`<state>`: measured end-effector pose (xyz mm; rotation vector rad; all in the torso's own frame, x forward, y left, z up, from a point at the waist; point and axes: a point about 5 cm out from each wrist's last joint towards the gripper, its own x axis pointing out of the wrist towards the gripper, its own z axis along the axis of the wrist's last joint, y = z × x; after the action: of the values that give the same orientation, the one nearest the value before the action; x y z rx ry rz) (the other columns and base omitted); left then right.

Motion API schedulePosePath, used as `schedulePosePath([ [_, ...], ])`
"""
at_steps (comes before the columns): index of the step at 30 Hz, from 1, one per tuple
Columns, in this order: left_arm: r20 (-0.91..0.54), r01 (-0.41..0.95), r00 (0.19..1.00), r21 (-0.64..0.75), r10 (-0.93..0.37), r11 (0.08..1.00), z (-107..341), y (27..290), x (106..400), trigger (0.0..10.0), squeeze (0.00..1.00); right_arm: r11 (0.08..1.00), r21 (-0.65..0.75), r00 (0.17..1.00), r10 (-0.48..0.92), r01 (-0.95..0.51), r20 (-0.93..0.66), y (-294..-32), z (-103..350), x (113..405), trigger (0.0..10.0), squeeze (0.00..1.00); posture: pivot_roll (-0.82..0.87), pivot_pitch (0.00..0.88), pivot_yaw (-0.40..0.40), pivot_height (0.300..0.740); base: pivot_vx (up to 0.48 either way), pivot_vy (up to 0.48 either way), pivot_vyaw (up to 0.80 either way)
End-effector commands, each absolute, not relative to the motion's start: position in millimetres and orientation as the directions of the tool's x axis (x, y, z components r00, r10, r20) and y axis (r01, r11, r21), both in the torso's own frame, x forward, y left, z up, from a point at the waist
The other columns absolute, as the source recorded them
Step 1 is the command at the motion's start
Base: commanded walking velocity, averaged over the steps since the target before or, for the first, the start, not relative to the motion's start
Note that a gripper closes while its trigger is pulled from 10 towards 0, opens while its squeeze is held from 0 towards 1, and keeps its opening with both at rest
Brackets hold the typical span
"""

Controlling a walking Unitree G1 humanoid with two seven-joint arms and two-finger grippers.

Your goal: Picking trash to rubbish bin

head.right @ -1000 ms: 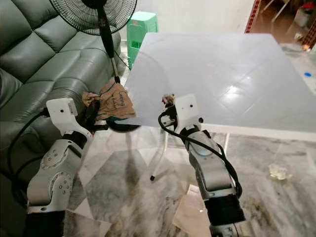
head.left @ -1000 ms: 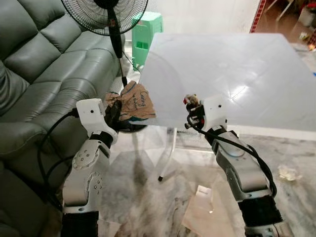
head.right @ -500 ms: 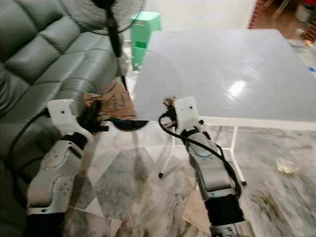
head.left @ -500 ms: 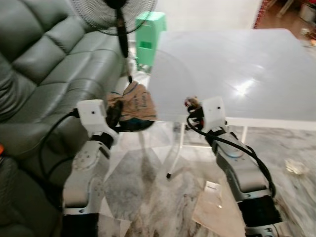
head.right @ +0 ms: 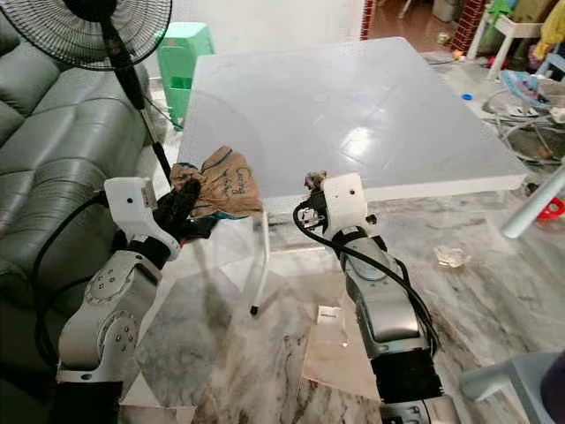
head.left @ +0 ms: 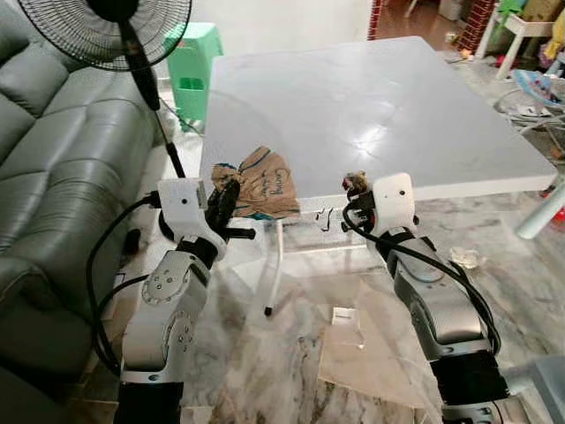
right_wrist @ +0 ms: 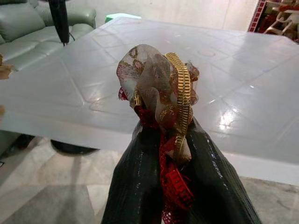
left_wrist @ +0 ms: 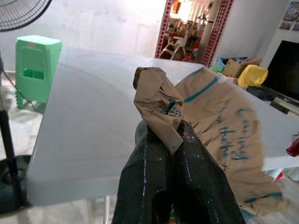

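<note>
A: What had changed over that last second?

B: Mostly the camera. The head had swung toward the right, so the sofa (head.left: 53,150) slid out to nine o'clock and the white table (head.left: 371,97) filled the middle. Both arms kept their loads throughout.

A: And the holds?

B: The left gripper (head.left: 221,201) was clenched on the twisted neck of a crumpled brown paper bag (head.left: 265,184), carried at the table's near corner, about ten o'clock from frame centre. The right gripper (head.left: 356,196) was clamped on a small red-and-gold wrapper (right_wrist: 161,98), just above the table edge, near centre.

A: So which step was it?

B: Carrying, I'd judge. Both pieces were already lifted, and I could make out no bin. The next move probably called for turning or walking on to find one, keeping both grips tight.

A: What did the wrist views add?

B: The left wrist view showed teal lettering on the bag; the right showed the wrapper's gold zip-like strip. The head views alone showed more litter (head.left: 463,257) on the floor at four o'clock.
</note>
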<state>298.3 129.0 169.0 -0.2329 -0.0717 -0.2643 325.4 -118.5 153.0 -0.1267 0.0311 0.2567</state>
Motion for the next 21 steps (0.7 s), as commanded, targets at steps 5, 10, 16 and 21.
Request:
schedulePosePath([
  [5,0.122,0.276,0.959,-0.211,-0.255,0.938,173.3,129.4,297.6,0.0,0.00,0.961,-0.124,0.969,0.243,-0.248,-0.052,-120.3,153.1,325.6,10.0,0.00,0.00,0.027,0.041,0.740,0.374,0.000,-0.80],
  [10,0.121,0.279,0.959,-0.213,-0.258,0.936,172.9,129.0,297.3,0.0,0.00,0.961,-0.124,0.969,0.242,-0.247,-0.052,-120.7,153.1,325.6,10.0,0.00,0.00,0.029,0.040,0.740,0.386,0.000,-0.80],
  [16,0.118,0.282,0.958,-0.215,-0.262,0.935,172.3,128.5,296.8,0.0,0.00,0.961,-0.125,0.969,0.241,-0.246,-0.055,-120.9,152.7,325.4,10.0,0.00,0.00,0.030,0.041,0.740,0.384,0.000,-0.80],
  [21,0.111,0.291,0.956,-0.215,-0.273,0.932,170.6,126.3,295.4,0.0,0.00,0.961,-0.125,0.969,0.242,-0.247,-0.055,-121.3,152.5,325.3,10.0,0.00,0.00,0.032,0.040,0.740,0.189,0.000,-0.63],
])
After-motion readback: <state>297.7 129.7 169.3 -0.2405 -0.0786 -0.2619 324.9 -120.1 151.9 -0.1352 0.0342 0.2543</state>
